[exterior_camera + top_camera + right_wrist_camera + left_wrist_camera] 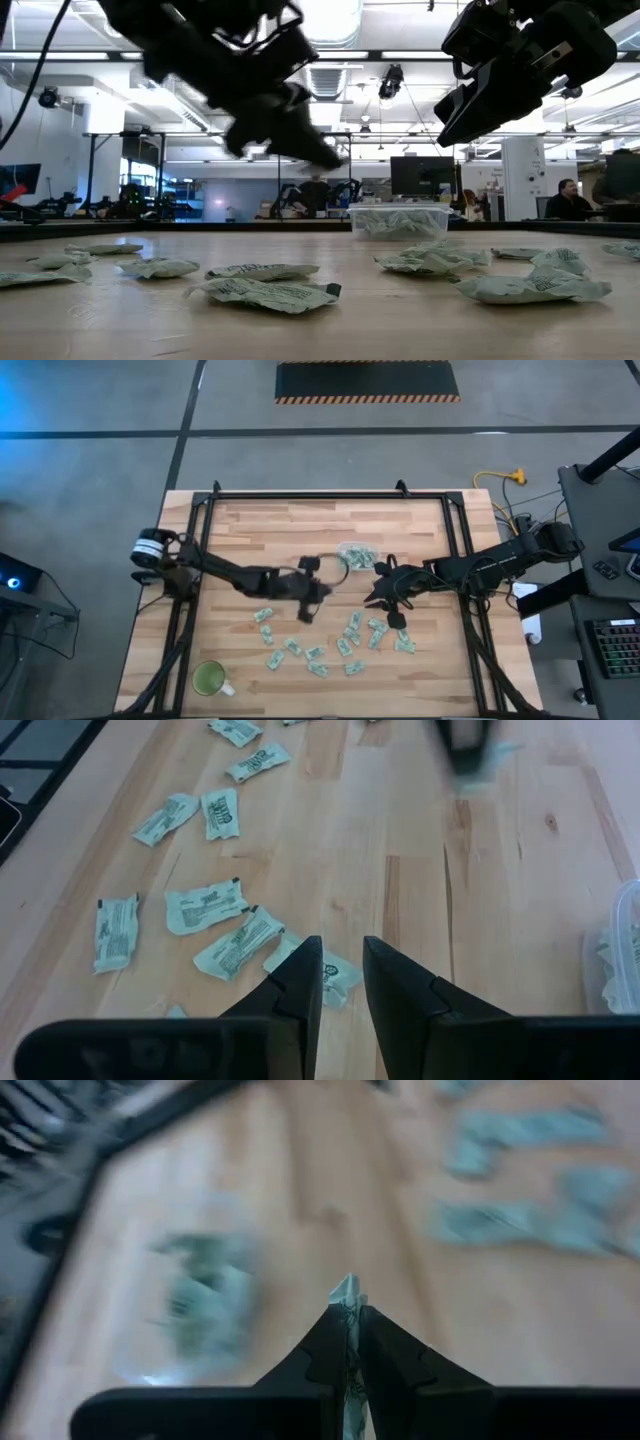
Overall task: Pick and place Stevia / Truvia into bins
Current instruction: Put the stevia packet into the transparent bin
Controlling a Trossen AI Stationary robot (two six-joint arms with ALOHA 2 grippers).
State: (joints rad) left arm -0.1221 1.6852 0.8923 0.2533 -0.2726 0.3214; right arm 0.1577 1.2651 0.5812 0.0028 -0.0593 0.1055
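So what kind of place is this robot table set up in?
Probably a robotics lab or workshop: behind the wooden table stand other metal rigs, monitors, and a seated person under industrial ceiling lights.

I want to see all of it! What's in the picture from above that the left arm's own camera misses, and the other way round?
Only from above: the green cup, the clear tub, the right gripper, both whole arms. Only the left wrist camera: a sachet pinched between the left gripper fingers, shut on it. Both show the wooden table and loose sachets lying on it.
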